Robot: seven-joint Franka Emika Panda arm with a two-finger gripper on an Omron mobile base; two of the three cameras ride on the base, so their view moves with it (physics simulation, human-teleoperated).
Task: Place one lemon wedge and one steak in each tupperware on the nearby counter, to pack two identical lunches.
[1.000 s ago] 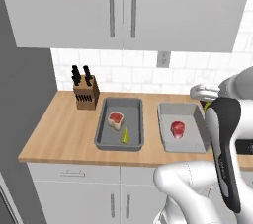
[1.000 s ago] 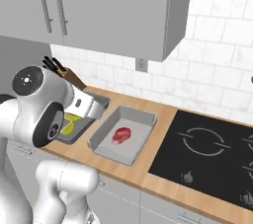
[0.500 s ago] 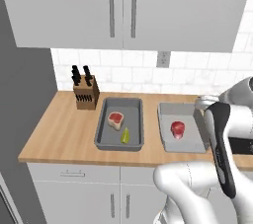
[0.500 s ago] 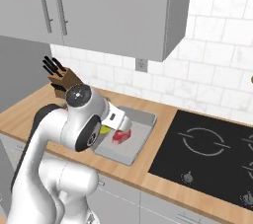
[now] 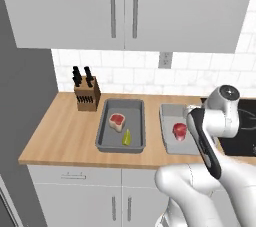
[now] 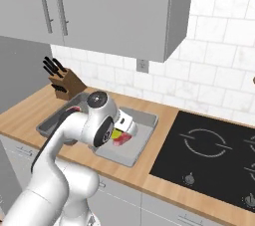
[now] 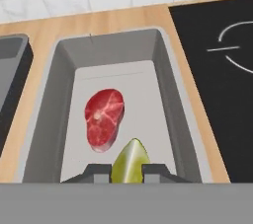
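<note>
Hand view puts you right over the right-hand tupperware (image 7: 163, 70), with your gripper (image 7: 126, 170) clamped on a lemon wedge (image 7: 129, 164) whose yellow-green tip rises between the two dark finger tips. Below it a steak (image 7: 104, 118) lies on the tray floor, left of centre in that view, and the wedge hangs just beside its near end. To place well, aim for the bare grey floor on the side away from the steak, so the wedge lands flat instead of rolling off the meat. Come down until the wedge is close to the floor before you let go; a drop from height could bounce it over the low rim. Keep clear of the tray's wall nearest the black cooktop (image 7: 217, 85). In the left base view, the other tupperware (image 5: 136, 113) on the worktop (image 5: 60, 131) already holds its own steak (image 5: 117, 121) and lemon wedge (image 5: 127, 137), so this release looks like the last item needed. Open the jaws slowly and lift straight up, so the fingers do not drag the wedge along.
</note>
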